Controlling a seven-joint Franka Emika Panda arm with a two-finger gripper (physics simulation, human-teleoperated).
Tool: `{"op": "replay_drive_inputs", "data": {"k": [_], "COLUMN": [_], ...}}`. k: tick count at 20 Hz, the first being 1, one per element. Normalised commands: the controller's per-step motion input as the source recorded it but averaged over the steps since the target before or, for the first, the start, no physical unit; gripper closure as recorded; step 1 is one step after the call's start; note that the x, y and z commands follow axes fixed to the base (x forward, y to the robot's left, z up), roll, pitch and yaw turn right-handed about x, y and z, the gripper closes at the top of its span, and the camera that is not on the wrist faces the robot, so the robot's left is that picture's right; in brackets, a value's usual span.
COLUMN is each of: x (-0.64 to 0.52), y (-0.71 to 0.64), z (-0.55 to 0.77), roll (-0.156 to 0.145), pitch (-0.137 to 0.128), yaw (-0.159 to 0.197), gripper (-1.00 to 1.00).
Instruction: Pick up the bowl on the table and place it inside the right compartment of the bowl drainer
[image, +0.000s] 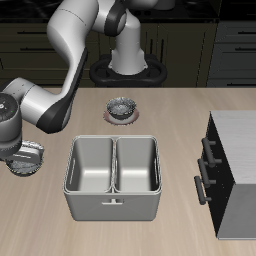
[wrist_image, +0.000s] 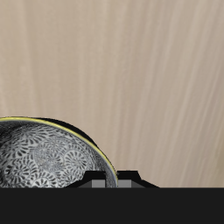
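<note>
The bowl (image: 28, 157) is dark grey and speckled, and it sits right under my gripper (image: 22, 163), beside the bowl drainer (image: 112, 203) and apart from it. In the wrist view the bowl (wrist_image: 44, 157) fills the space next to my gripper (wrist_image: 114, 180), whose fingertips meet at its yellowish rim, so the gripper looks shut on the bowl. I cannot tell if the bowl rests on the table (image: 60, 225) or hangs just above it. The drainer is a grey metal tub with two wells; the right compartment (image: 138, 163) holds nothing.
A twin speckled bowl (image: 122, 106) on a pinkish disc stands farther back, behind the drainer. A dark cabinet (image: 235, 170) with a white top and bar handles stands at the table's side beyond the drainer.
</note>
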Motion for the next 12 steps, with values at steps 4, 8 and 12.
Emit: {"op": "replay_drive_inputs", "data": {"k": [4,8,12], "x": [-0.06,-0.13,-0.29], "y": [0.00,0.07,0.17], "z": [0.10,0.31,0.71], "roll": [-0.007,-0.001,0.006], "pitch": [-0.011,-0.045,-0.120], "yaw": [-0.005,-0.022,-0.003], "gripper": [1.00,1.00,1.00]}}
